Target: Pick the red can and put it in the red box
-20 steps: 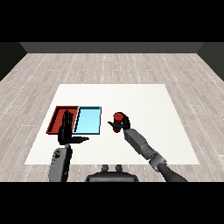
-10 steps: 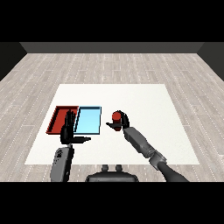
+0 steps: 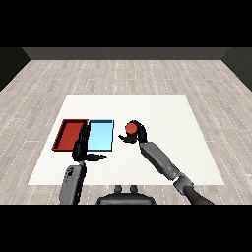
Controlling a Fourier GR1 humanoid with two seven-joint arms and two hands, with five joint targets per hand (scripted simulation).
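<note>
Red marks the target: the red can [image 3: 131, 129] sits inside the curl of the right robot hand [image 3: 138, 134], whose fingers and thumb wrap round its sides while its top shows above them. From the head view, the only 1 given, I cannot tell whether the can rests on the white desk [image 3: 162, 118] or is just clear of it. Beside that robot hand, toward the robot's left, lies the light blue tray [image 3: 101, 136], and the red tray [image 3: 69, 134] lies beyond it, so the can must cross the blue one. The left robot hand [image 3: 81, 146] stands upright with straight fingers, over the seam between both trays, holding nothing.
</note>
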